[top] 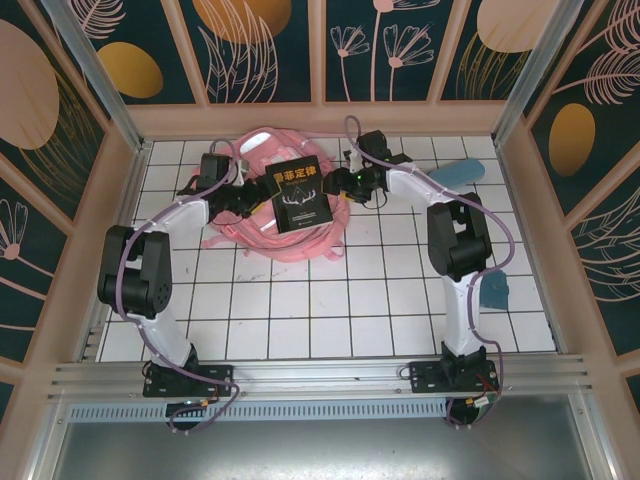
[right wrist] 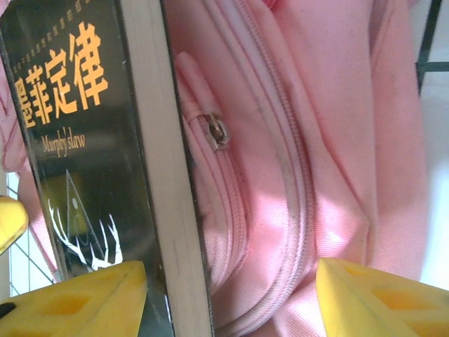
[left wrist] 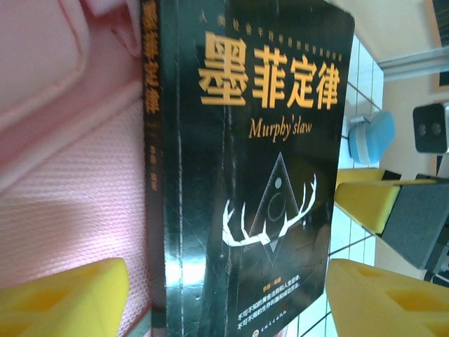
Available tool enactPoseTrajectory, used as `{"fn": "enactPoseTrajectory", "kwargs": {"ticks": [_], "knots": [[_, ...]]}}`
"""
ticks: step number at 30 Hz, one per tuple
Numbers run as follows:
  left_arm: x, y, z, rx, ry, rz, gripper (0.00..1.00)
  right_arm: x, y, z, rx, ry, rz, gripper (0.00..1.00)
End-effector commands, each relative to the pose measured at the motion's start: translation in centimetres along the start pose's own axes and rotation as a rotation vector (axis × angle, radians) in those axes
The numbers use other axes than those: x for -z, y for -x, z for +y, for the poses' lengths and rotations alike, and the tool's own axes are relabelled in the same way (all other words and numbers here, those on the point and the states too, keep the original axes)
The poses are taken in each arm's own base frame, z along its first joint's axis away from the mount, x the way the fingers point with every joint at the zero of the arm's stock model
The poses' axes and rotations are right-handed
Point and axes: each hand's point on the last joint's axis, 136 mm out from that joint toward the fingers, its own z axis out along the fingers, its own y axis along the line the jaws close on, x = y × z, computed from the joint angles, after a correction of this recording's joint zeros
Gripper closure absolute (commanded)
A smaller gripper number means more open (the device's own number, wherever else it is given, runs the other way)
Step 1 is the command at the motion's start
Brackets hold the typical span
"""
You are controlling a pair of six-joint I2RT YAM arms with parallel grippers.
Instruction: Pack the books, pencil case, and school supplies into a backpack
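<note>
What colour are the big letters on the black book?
Orange-gold on the book, clearest from the left wrist.

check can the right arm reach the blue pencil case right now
Probably yes: the pencil case lies uncovered on the table, not far from the right gripper, which stands open.

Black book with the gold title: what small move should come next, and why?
Probably close the left gripper on the black gold-titled book: it lies atop the pink fabric backpack, not inside, framed between open jaws.
</note>
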Motion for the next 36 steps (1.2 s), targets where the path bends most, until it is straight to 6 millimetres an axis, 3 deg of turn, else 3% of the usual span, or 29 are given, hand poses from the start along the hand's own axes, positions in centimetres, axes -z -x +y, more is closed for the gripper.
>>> {"fn": "enactPoseTrajectory", "kwargs": {"ticks": [1, 12, 16, 21, 32, 36], "knots": [[-1.2, -1.3, 1.1, 0.016, 0.021, 0.045, 0.31, 0.0, 0.3, 1.1, 0.043, 0.02, 0.003, 0.35], [-3.7, -2.4, 2.2, 0.057, 0.015, 0.106, 0.46, -2.5, -1.5, 0.1, 0.024, 0.02, 0.078, 0.52], [-3.9, -2.5, 0.6, 0.048, -0.079, 0.131, 0.53, -3.5, -2.0, -0.8, 0.008, 0.003, 0.102, 0.59], [-3.2, -2.1, -2.4, 0.019, -0.21, 0.142, 0.57, -4.2, -2.5, -1.7, -0.006, -0.021, 0.115, 0.6], [-2.6, -0.8, -4.2, 0.02, -0.245, 0.109, 0.84, -2.1, -1.0, -1.1, -0.006, -0.015, 0.047, 0.59], [-1.9, 0.2, -4.9, 0.005, -0.238, 0.058, 0.94, 0.3, 0.1, -0.5, -0.031, -0.018, -0.031, 0.48]]}}
